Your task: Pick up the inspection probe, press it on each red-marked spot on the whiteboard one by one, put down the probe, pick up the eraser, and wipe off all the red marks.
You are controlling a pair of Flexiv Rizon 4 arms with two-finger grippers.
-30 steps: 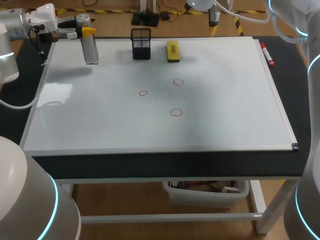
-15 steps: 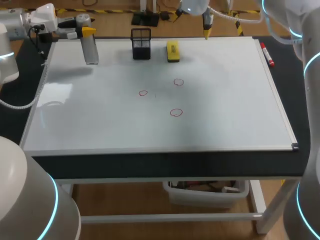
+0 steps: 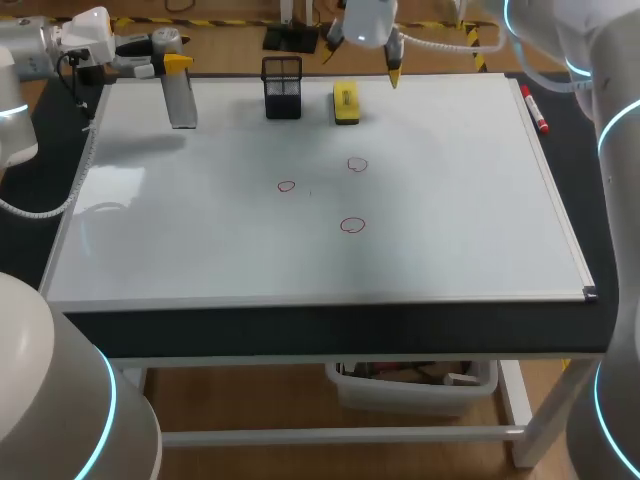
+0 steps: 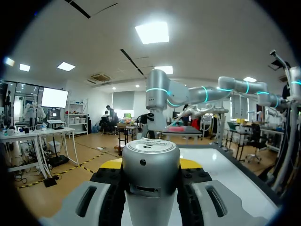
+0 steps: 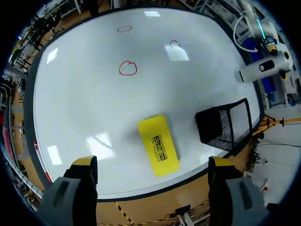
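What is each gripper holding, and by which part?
The left gripper grips the inspection probe near its top end; the right gripper is open and empty.

Plenty of room over centre and lower whiteboard (image 3: 300,260), only flat red marks (image 3: 352,225) there. Tight at upper middle: mesh holder (image 3: 282,88) near eraser (image 3: 346,102), small gap between. Right gripper (image 3: 362,62) fingers (image 5: 84,168) spread wider than eraser. Upper left blocked by inspection probe (image 3: 181,100) clamped in left gripper (image 3: 172,62). Marker (image 3: 535,110) on surface (image 3: 590,200) just beside whiteboard's right edge.
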